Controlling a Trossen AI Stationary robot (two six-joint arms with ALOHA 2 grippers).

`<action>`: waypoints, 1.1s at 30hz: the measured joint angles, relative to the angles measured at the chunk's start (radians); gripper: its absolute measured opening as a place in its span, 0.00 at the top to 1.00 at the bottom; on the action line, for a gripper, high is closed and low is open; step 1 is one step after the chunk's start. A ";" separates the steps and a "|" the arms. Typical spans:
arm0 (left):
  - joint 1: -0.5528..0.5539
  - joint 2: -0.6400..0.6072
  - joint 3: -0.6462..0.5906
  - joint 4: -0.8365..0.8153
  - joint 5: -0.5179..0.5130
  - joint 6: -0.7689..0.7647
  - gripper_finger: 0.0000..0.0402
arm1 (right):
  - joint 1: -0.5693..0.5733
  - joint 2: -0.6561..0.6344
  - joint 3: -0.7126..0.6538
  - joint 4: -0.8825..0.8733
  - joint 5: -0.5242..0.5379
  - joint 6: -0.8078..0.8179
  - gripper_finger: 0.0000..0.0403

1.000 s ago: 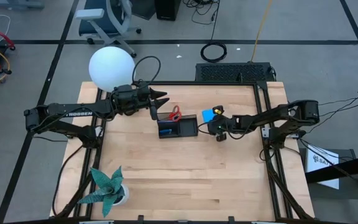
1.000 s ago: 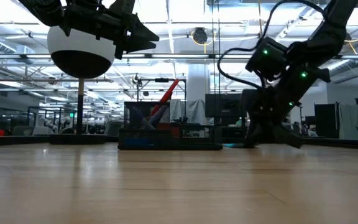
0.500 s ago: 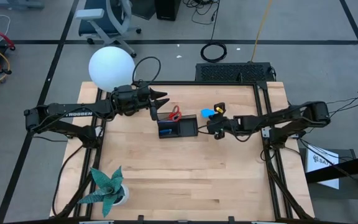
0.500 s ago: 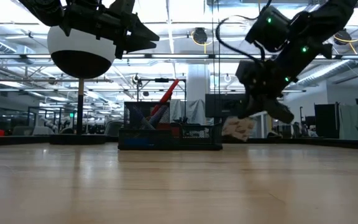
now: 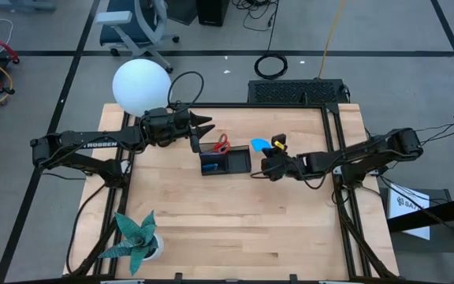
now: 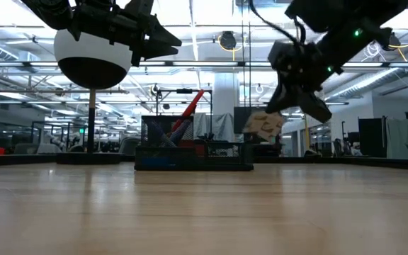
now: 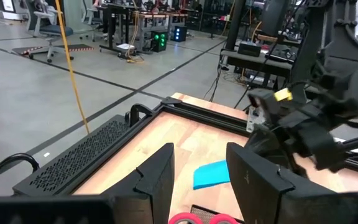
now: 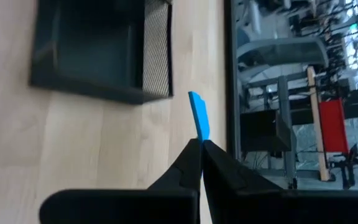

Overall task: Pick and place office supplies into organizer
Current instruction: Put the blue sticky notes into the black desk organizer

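The black organizer [image 5: 225,162] stands mid-table, with the red-handled scissors [image 5: 222,143] upright in its taller section and something blue [image 5: 209,167] in a low compartment. My right gripper [image 5: 261,158] hovers just right of the organizer, shut on the bright blue pad [image 5: 260,144]. In the low view the pad [image 6: 264,126] hangs in the air below that gripper [image 6: 283,112]. My left gripper [image 5: 202,129] waits open above the organizer's far left corner. Its wrist view shows the pad [image 7: 211,174] and the scissors' handles [image 7: 194,219] beyond its fingers [image 7: 160,180]. My right gripper pinches the blue pad by one edge [image 8: 199,134] between its two fingers [image 8: 185,163]. It comes from the table's right, slanting down. The pad sticks out beyond the fingertips, seen edge-on in the wrist view. It is lifted clear of the table and tilted [image 6: 264,126].
A lamp with a white globe [image 5: 141,85] stands at the far left corner, behind my left arm. A green paper plant [image 5: 136,237] sits near the left near corner. Bare wood [image 5: 243,229] fills the near half. A black frame [image 5: 333,158] borders the table.
My right gripper, shut on the blue pad, has risen from table level and moved toward the table's left, closer to the organizer. The pad, which lay on the table a second ago, is now lifted clear and tilted.
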 joint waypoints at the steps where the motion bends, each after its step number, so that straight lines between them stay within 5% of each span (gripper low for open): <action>1: 0.000 0.000 0.000 0.000 0.000 0.000 0.62 | 0.012 0.000 0.008 -0.002 0.016 0.000 1.00; 13: 0.000 0.000 0.000 0.000 0.000 0.000 0.62 | 0.145 0.032 0.098 -0.031 0.173 0.005 1.00; 33: 0.000 0.000 0.000 0.000 0.000 0.001 0.62 | 0.161 0.459 0.373 -0.025 0.302 -0.065 1.00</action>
